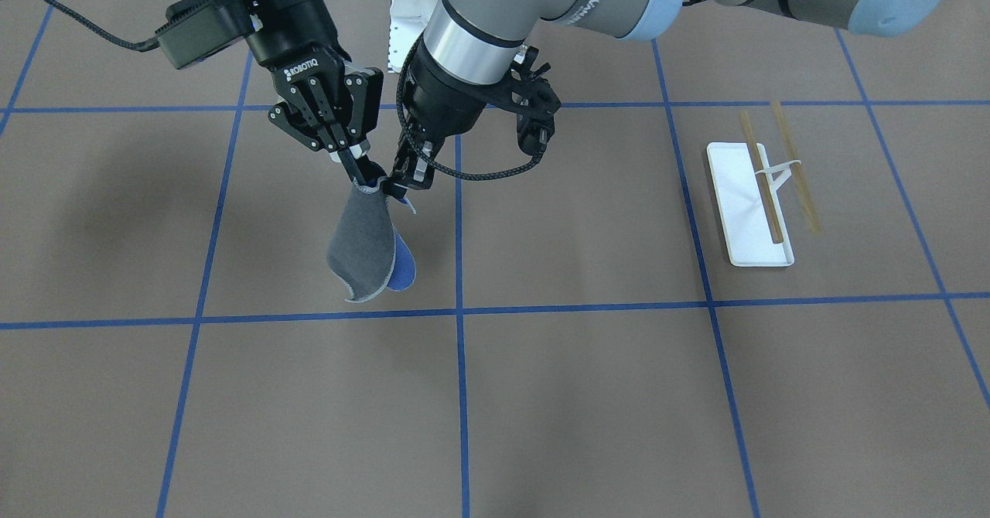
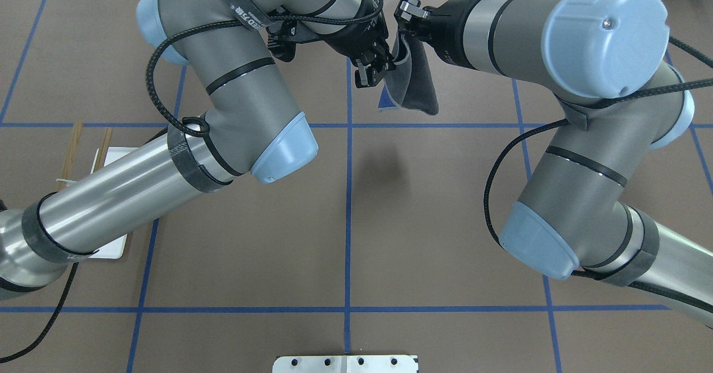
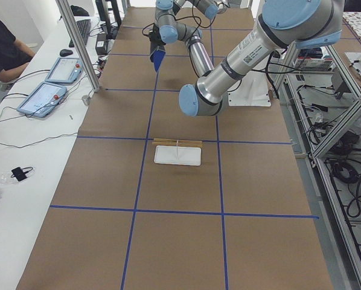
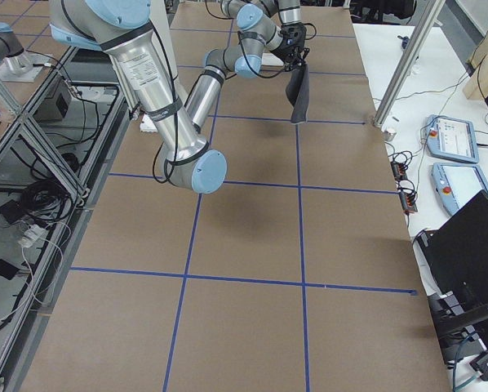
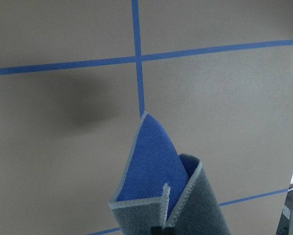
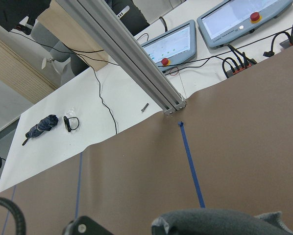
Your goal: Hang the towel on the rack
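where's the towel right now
In the front view the towel hangs left of centre from the right pincer and left pincer, far from the rack.

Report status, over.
Both shut on towel: left tool, right tool. It hangs in air. On left side, rack bare; nothing seen between.

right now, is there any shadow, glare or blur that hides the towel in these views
Front-facing view: the towel is sharp, soft arm shadows fall on the table beside it. Overhead: a diffuse shadow patch near it, sheen on the left arm. Left wrist view: blue and grey faces crisp. Right wrist view: just a blurred grey edge.
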